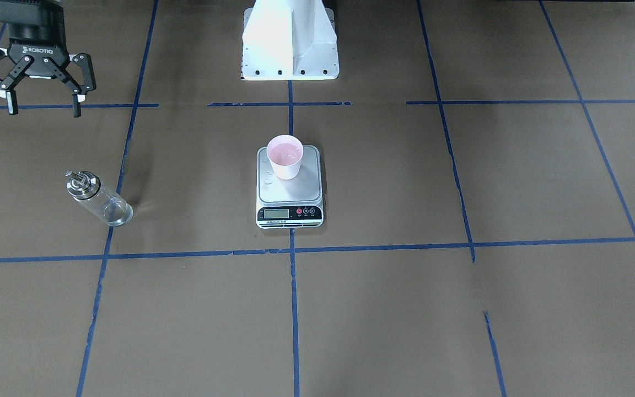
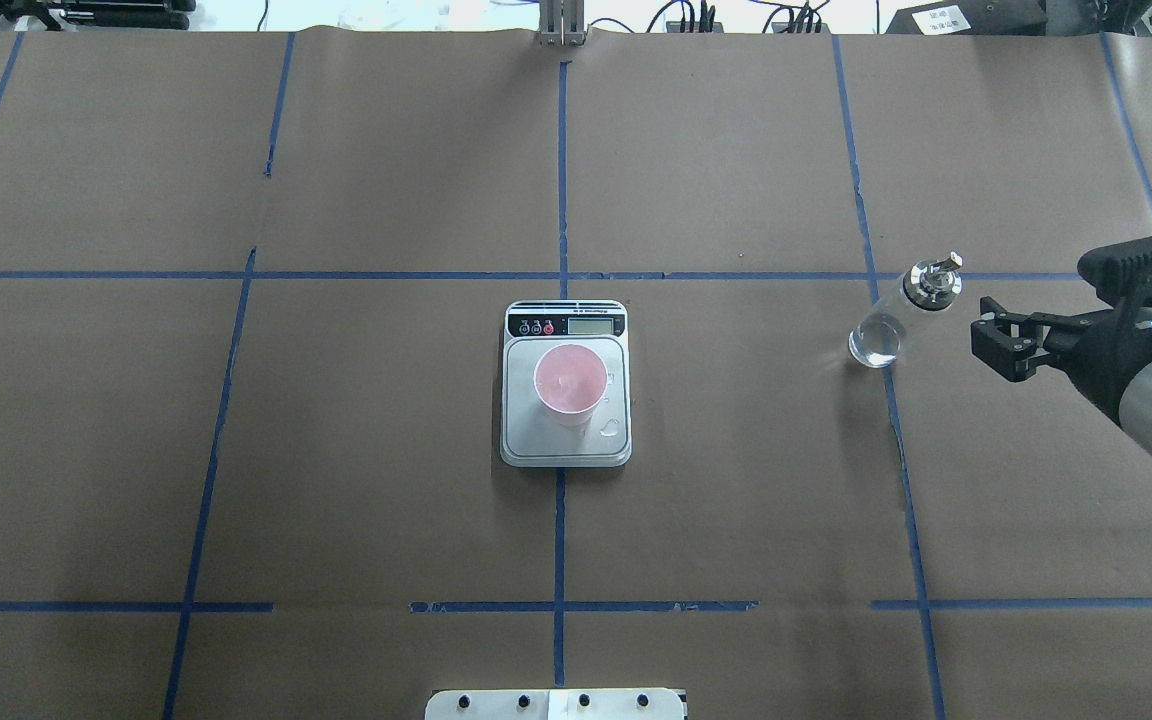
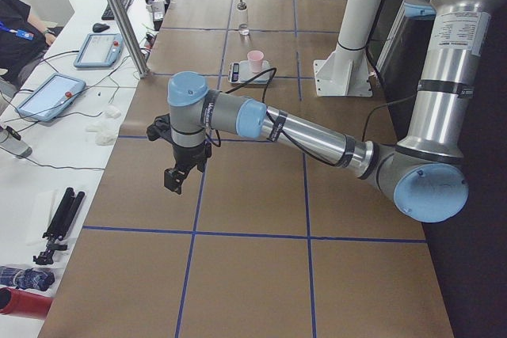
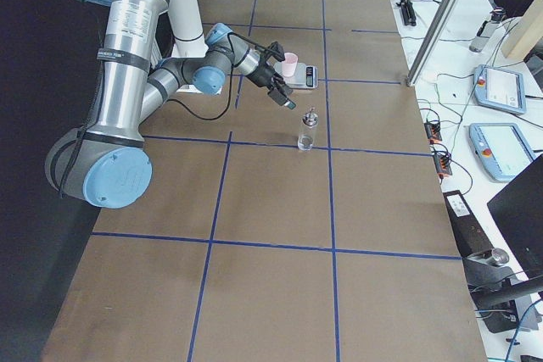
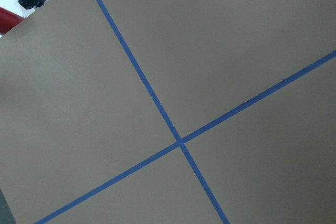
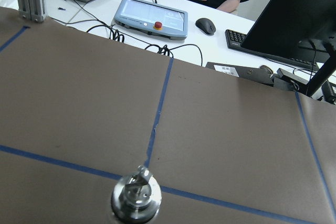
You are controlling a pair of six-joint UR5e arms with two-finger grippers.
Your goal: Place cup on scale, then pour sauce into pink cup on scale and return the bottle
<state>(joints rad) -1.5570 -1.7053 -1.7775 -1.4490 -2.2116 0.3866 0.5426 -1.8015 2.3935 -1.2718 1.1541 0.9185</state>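
Observation:
The pink cup [image 1: 285,157] stands upright on the scale [image 1: 291,194], towards the plate's robot-side half; both also show in the overhead view, cup [image 2: 570,383] on scale [image 2: 566,445]. The clear glass bottle [image 1: 100,199] with its metal spout stands upright on the table on my right side, away from the scale. My right gripper [image 1: 44,108] is open and empty, hovering a short way from the bottle [image 2: 901,315] on the robot's side. The right wrist view shows only the bottle's spout [image 6: 136,198]. My left gripper [image 3: 178,180] hangs over bare table far away; it is open.
The white arm pedestal [image 1: 290,41] stands behind the scale. A few droplets [image 2: 613,428] lie on the scale's plate. Blue tape lines cross the brown table. Tablets and cables [image 6: 152,17] lie on the desk past the table's far edge.

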